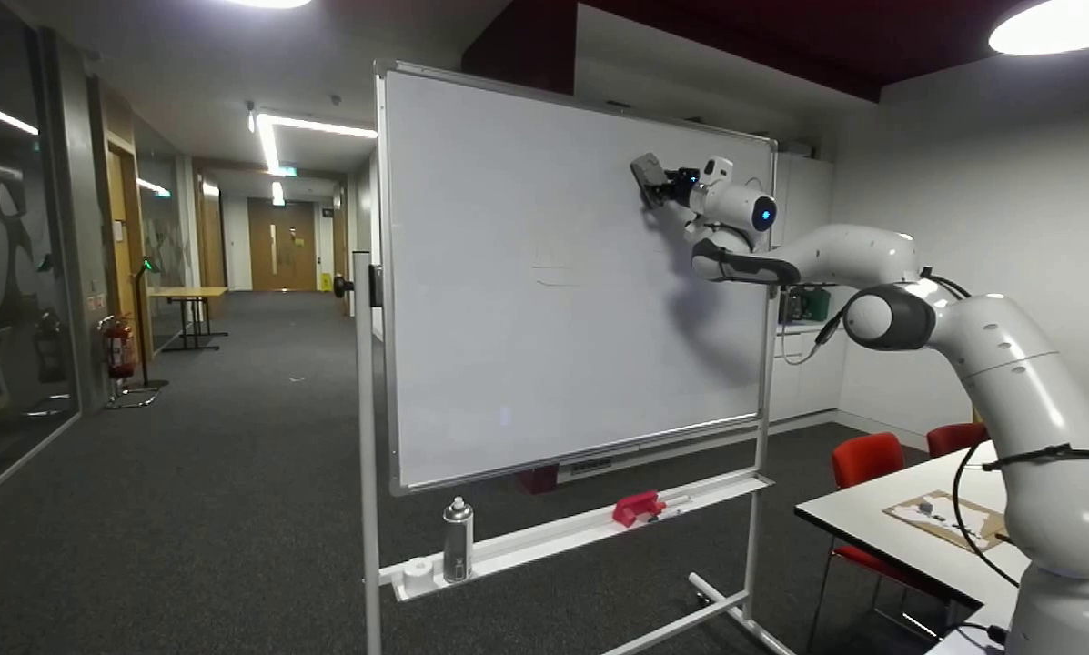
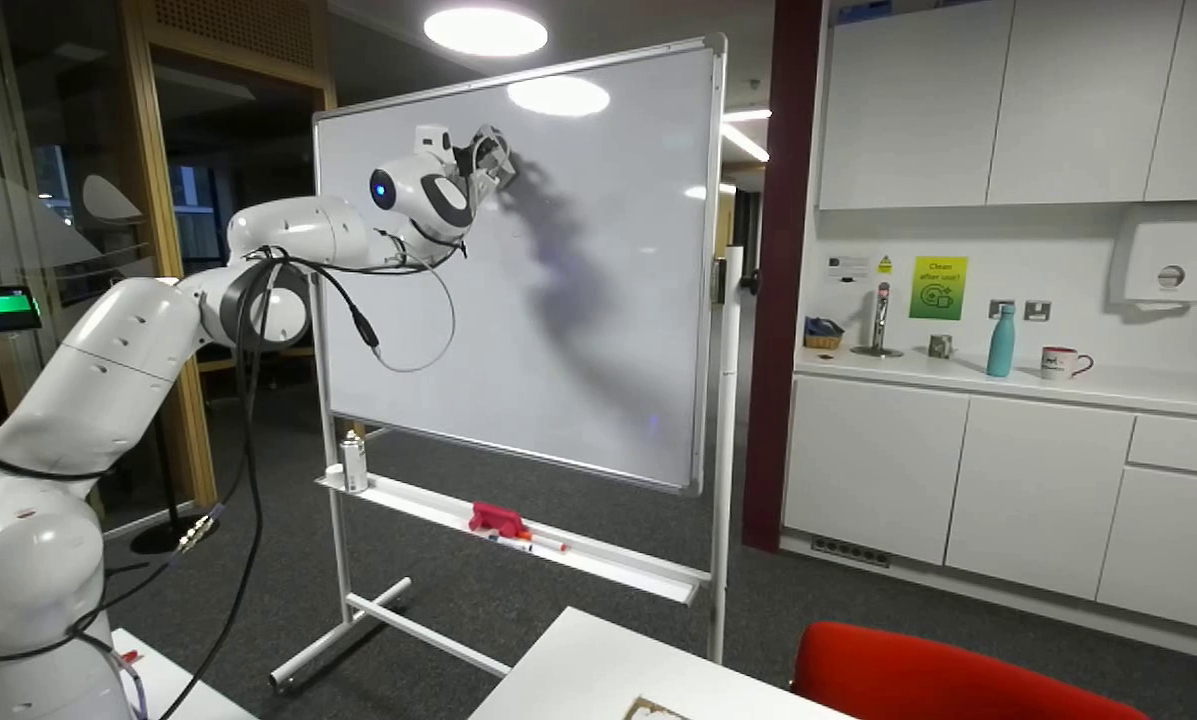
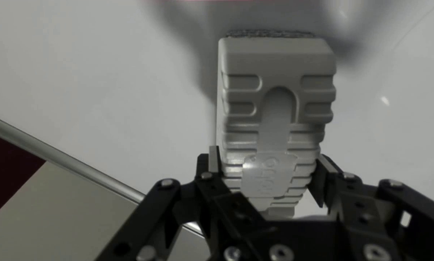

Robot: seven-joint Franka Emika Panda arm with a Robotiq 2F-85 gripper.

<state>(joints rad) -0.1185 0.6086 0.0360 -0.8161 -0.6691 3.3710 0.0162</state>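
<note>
The bent arm [image 1: 1008,355] reaches high, its hand [image 3: 269,165] clamped.

Tray [image 1: 553,539]: white, narrow, slanting across the lower centre in both exterior views. On it, left to right: white roll [image 1: 418,577]; silver spray can [image 1: 458,543], upright just beside the roll; then, well apart, a red object [image 1: 637,509] with markers [image 2: 550,544] beside it. Table [image 1: 849,511]: white top, lower right in an exterior view; brown-edged board [image 1: 935,528] flat on it. Floor [image 1: 262,509], same view: dark grey carpet, lower left; stand foot [image 1: 758,628] resting on it, bottom, right of centre.
</note>
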